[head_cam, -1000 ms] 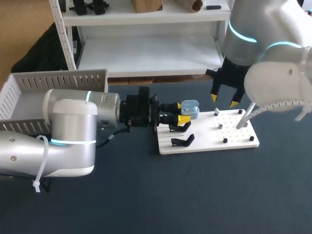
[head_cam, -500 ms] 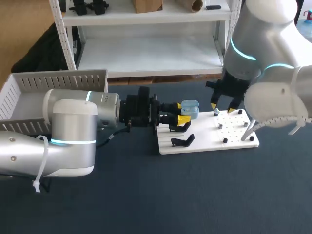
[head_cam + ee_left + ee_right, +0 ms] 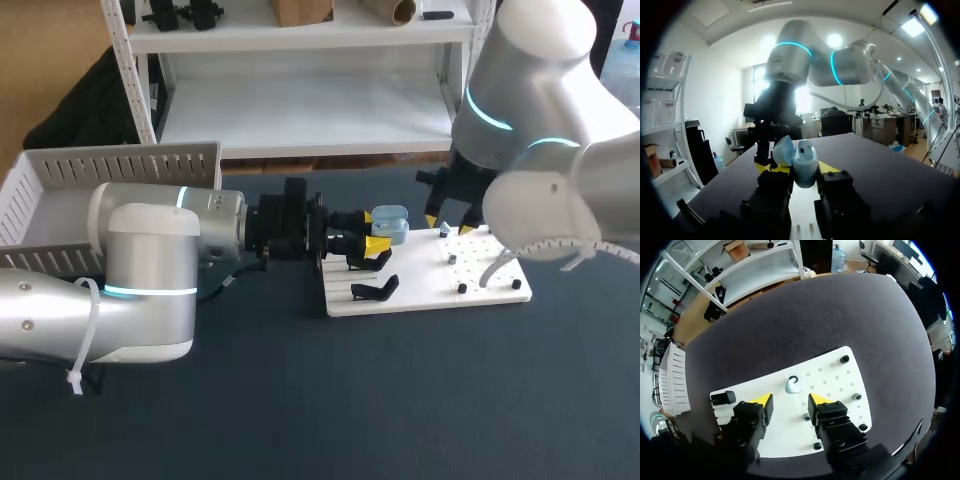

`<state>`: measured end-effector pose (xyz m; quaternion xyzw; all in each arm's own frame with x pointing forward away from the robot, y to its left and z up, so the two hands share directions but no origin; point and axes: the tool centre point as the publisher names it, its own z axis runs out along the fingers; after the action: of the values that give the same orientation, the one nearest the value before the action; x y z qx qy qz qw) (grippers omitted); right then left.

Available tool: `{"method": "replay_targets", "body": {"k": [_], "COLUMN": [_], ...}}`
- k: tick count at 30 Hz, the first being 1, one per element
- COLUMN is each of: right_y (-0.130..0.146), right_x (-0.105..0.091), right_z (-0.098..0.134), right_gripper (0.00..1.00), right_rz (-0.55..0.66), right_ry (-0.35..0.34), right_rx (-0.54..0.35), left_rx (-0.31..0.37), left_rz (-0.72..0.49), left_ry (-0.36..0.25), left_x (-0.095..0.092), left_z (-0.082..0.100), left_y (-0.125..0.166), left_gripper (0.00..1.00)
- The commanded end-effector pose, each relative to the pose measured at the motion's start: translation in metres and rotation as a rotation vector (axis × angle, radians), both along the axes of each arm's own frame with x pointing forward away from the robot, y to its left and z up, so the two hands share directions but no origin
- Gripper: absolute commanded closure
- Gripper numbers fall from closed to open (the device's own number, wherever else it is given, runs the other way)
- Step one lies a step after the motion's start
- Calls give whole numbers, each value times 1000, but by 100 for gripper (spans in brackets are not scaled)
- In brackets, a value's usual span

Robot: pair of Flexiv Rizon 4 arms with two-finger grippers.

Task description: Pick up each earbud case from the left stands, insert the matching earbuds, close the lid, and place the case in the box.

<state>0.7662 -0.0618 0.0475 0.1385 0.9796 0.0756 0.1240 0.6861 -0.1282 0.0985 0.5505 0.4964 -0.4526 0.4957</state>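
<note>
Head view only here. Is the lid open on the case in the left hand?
Observer: Yes, the head view shows the light blue case, clamped in the left hand, with its lid tipped open.
Operator: Where's the earbud? I can't spot one.
Observer: On the white board, just ahead of the right hand, a light blue earbud sits on a black peg.
Operator: Is that hand holding anything?
Observer: No, its fingers are open, nothing between them.

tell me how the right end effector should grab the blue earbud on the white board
Likely by its rounded body, from straight above: the earbud sits on a black peg on the white board, just ahead of the open right end effector, with bare board either side of it.
</note>
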Motion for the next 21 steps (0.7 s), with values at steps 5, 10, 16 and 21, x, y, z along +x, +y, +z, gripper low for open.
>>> {"method": "replay_targets", "body": {"k": [5,10,16,21], "right_y": [0,-1,-2,-1], "right_x": [5,5,6,7], "right_z": [-6,-9,-12,-14], "right_gripper": [62,66,67,69], "right_rz": [-24,-39,-56,-61], "right_ry": [-1,-6,-9,-7], "right_rx": [-6,-6,-6,-6], "left_rx": [-2,-2,-2,-2], "left_rz": [6,6,6,6], "left_ry": [-3,-3,-3,-3], "left_x": [-2,-2,-2,-2], "left_z": [-1,-1,-1,-1], "left_y": [0,0,0,0], "left_gripper": [100,100,100,100]}}
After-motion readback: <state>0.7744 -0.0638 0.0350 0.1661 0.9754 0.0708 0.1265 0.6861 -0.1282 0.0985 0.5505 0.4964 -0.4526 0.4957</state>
